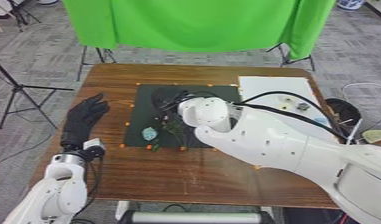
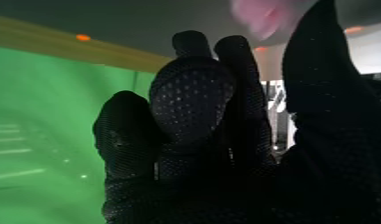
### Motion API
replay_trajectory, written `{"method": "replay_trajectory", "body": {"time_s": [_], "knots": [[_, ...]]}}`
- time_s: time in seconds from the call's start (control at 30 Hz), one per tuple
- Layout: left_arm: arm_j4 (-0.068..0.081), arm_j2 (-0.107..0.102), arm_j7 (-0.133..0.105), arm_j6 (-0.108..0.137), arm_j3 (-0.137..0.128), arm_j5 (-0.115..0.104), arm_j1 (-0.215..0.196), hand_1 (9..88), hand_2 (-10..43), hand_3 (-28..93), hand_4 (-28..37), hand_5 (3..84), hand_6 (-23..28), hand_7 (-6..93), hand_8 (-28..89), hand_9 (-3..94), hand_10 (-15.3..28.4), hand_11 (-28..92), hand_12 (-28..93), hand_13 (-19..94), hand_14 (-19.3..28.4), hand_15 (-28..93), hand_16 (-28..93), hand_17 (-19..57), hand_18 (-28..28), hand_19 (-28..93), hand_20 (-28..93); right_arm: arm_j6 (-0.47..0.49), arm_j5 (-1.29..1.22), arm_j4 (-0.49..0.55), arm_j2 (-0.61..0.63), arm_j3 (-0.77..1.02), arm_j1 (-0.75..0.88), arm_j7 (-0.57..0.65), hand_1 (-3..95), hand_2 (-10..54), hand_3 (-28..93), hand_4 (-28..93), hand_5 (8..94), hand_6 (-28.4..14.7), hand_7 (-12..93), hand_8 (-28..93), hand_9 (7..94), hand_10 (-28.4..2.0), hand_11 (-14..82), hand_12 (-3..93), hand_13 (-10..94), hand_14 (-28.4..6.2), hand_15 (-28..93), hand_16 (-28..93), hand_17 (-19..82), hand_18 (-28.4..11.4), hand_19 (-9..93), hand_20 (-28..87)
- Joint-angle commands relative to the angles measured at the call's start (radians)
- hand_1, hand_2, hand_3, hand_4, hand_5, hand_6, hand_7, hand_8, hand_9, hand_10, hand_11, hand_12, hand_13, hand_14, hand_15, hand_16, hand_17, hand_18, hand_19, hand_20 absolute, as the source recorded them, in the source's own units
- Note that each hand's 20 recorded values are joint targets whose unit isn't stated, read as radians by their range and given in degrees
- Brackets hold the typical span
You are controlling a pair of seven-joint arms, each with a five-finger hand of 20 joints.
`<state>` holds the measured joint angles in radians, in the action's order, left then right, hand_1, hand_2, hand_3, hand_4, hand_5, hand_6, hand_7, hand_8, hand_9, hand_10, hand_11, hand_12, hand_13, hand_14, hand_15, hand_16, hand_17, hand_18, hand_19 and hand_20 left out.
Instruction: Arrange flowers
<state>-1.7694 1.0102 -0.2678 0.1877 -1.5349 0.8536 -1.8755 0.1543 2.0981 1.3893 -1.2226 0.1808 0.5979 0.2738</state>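
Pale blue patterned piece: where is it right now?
Head view: the pale blue piece is on the dark mat, left side, toward the robot's edge, just left of the green stems.

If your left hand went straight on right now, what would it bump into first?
My left hand looks free to the far edge of the table; beyond, maybe the green cloth, but depth is unclear.

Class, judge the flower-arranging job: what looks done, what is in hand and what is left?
Nothing looks finished: greenery lies on the dark mat, beside a pale teal object. The right hand is over the mat, fingers extended; I can't make out anything held. Arranging the greenery seems left.
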Motion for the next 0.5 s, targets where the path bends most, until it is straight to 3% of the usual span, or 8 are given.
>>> {"method": "replay_trajectory", "body": {"time_s": [0.03, 0.27, 0.5], "knots": [[-0.007, 0.003, 0.008, -0.007, -0.008, 0.004, -0.018, 16.8, -3.5, 72, -28.3, 47.0, 2.0, 14.7, -7, 45.6, 12.8, 17, 11, 38, 16.3, 17, -1, 7.6, 13.0, 9, 16, -0.004, -0.02, 0.026, 0.018, 0.033, -0.042, 0.011, 31.9, -9.5, 72, -16, 56.9, 3.7, 20, -12, 66.1, -13.3, 12.4, 17.4, 88, -2.7, 56, 33, 62, -11.8, 93, 54], [-0.013, 0.006, 0.007, -0.004, -0.013, 0.004, -0.026, 17.1, -3.5, 72, -28.3, 47.0, 2.1, 14.6, -7, 45.6, 12.8, 17, 11, 38, 16.2, 17, -1, 7.5, 13.0, 9, 16, 0.017, -0.036, 0.095, 0.084, 0.077, -0.066, 0.015, 30.7, -9.5, 71, -15, 56.3, 3.3, 19, -11, 65.5, -13.2, 12.1, 17.4, 88, -3.0, 56, 33, 62, -12.2, 93, 53], [-0.021, 0.015, 0.008, -0.002, -0.028, 0.004, -0.049, 17.1, -3.6, 72, -28.3, 47.0, 2.1, 14.5, -7, 45.6, 12.8, 17, 11, 38, 16.2, 17, -1, 7.5, 13.0, 9, 16, -0.022, -0.103, 0.316, 0.354, 0.262, -0.028, 0.057, 28.6, -9.5, 70, -15, 53.9, 1.8, 17, -11, 62.7, -13.2, 10.8, 17.4, 86, -3.6, 56, 33, 60, -13.0, 93, 53]]}}
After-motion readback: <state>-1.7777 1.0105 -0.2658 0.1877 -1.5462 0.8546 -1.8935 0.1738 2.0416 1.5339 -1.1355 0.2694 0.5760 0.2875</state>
